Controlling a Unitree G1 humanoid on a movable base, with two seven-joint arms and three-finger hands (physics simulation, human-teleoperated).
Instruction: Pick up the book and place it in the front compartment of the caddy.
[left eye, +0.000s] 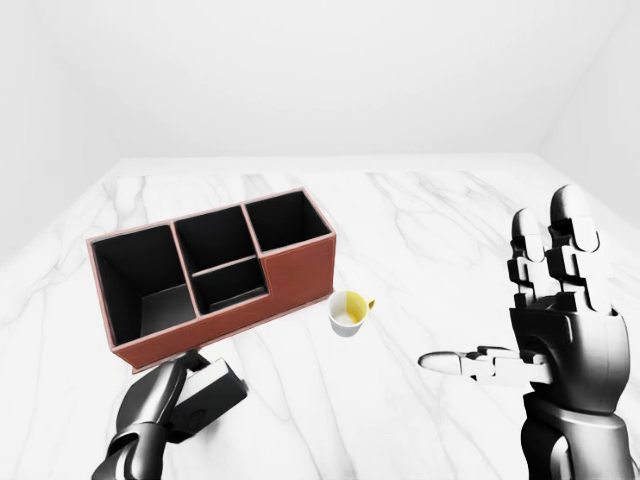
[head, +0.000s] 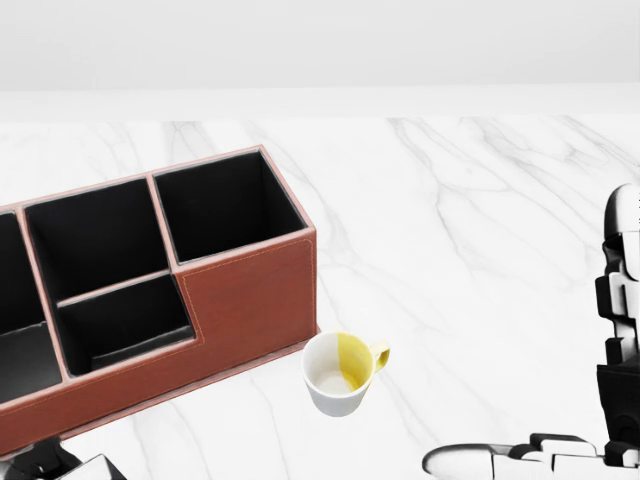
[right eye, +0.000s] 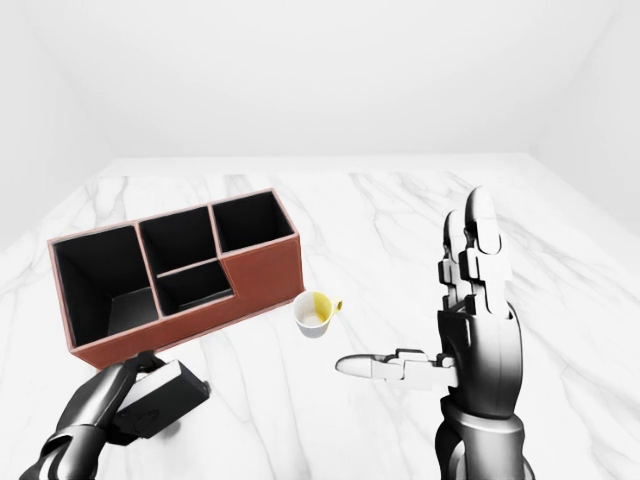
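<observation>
The left hand (left eye: 150, 420) grips a dark, plain-covered book (left eye: 210, 398) just below the reddish-brown leather caddy (left eye: 215, 270) with black compartments on the white marble table (left eye: 400, 240). Right of the caddy sits a white-and-yellow mug (left eye: 348, 312); further right, the right hand (left eye: 545, 320) is raised, fingers spread, holding nothing. No writing is legible.

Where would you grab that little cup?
By the rim, from above. The cup stands upright and open on the table, with clear space around it. Its small yellow handle points right, probably too small for the open right hand.
</observation>
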